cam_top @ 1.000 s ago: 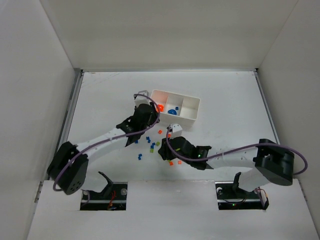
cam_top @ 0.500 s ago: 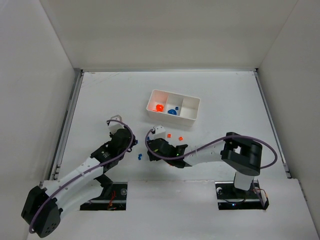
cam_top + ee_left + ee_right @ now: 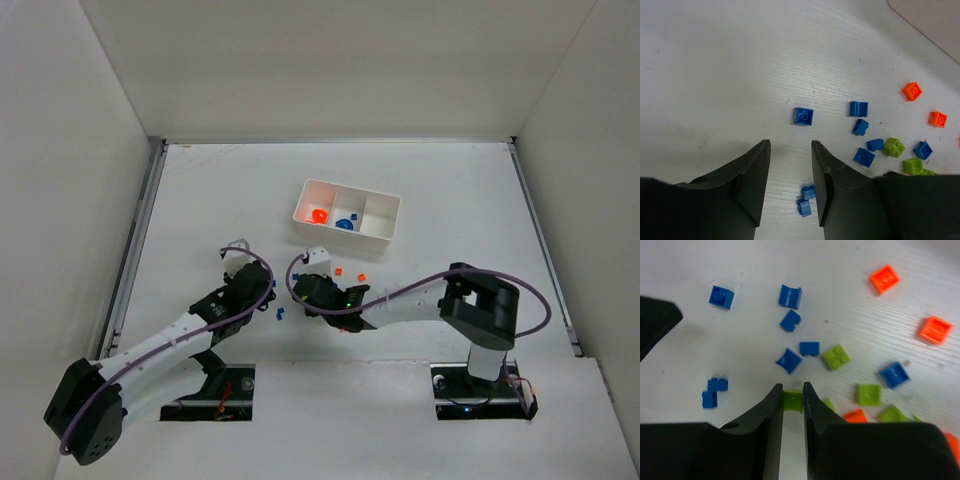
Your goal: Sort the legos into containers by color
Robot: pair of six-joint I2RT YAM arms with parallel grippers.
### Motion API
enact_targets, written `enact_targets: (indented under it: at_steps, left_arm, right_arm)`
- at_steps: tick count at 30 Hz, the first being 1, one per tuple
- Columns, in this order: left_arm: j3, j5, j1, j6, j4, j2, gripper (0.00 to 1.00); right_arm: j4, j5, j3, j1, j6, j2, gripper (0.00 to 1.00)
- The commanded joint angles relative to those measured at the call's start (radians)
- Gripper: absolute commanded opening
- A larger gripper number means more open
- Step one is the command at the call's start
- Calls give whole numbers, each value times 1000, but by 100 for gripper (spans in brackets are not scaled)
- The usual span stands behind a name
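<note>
Legos at the right claw: a yellow-green lego (image 3: 792, 402) sits pinched between the tips of the right gripper (image 3: 791, 390), whose jaws stand narrow against it.
Just ahead of those tips: a blue lego (image 3: 788, 360) and a yellow-green stud plate (image 3: 836, 356) lie loose on the table (image 3: 850, 260), with another blue bit between them.
Farther out from the right claw: two orange legos (image 3: 884, 278) lie toward the upper right of the wrist view, well apart from the tips.
Left claw: the left gripper (image 3: 790, 150) stands partly open and grips nothing.
Between the left fingers: a blue pair (image 3: 805, 200) lies on the table, close to one finger; whether it touches that finger I cannot tell.
Ahead of the left claw: a lone blue cube (image 3: 803, 116) comes first, then a mixed scatter off to one side.
Beyond both claws: the white tray (image 3: 372, 240) lies well apart, with an orange-red piece (image 3: 318, 215) in its left compartment and a blue piece (image 3: 344, 224) in the middle one.
</note>
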Motion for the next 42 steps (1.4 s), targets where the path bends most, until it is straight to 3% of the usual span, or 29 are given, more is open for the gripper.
enact_targets:
  at_steps: [1,8,12,18,21,26,32,38,42]
  left_arm:
    - [22,-1,-4,-5,89,49,36]
    - [27,10,-15,14,139,121,36]
    - [25,13,-21,16,181,159,36]
    - [25,-10,-24,28,195,187,36]
    - [24,-14,-23,34,196,198,36]
    - [22,-14,-15,37,218,234,35]
    - [34,-11,-12,47,251,287,34]
    - [53,-25,13,77,296,357,32]
    - [69,-8,16,91,313,414,20]
  right_arm:
    - [-18,10,-67,-14,-50,-274,17]
    - [46,-35,-115,-354,-195,-479,18]
    - [91,-82,-97,-526,-217,-422,18]
    - [125,-120,-52,-622,-223,-306,19]
    - [134,-122,-44,-639,-214,-278,21]
    - [129,-105,-52,-624,-223,-304,48]
    - [134,-111,-121,-562,-211,-400,48]
    - [135,-134,-222,-406,-196,-471,41]
    - [132,-129,-265,-303,-167,-474,41]
